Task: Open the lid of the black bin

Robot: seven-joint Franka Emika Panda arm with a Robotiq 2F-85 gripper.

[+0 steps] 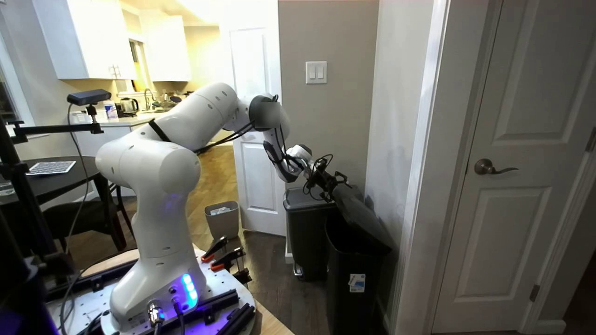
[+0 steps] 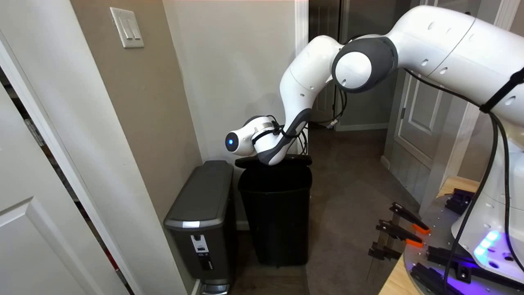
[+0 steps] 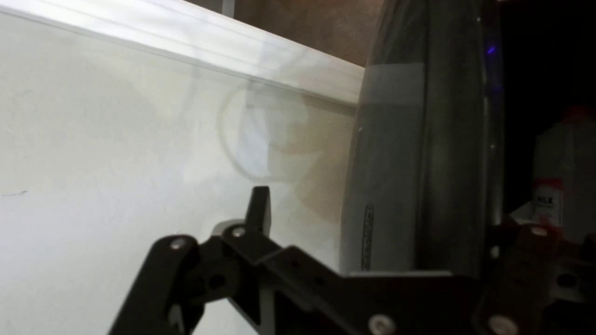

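Straddling the lid in the wrist view, the claw has its fingers spread wide: one shows over the pale, smoothly painted wall, visibly apart from the lid, while the other sinks into the gloom on the opposite side, where contact cannot be told. The lid is smooth and dull, plastic by its look, its long edges softly rounded and its face marked with a slim oval emblem too blurred to read. Past it, in the dark, shows a cloudy jug with a red cap and a MILK label.

In an exterior view, the lid tilts up from the black bin, its upper end at the claw and its broad face near the wall. A small pale label sits on the bin's plain front. Just beside stands a grey bin, and farther off a tapered wastebasket.

In an exterior view, the glossy white arm hides the claw. The lid shows as a thin dark band behind the black bin's mouth, a rectangle with rounded corners; the bin's walls narrow toward the floor. The grey bin has a shiny pedal at its foot.
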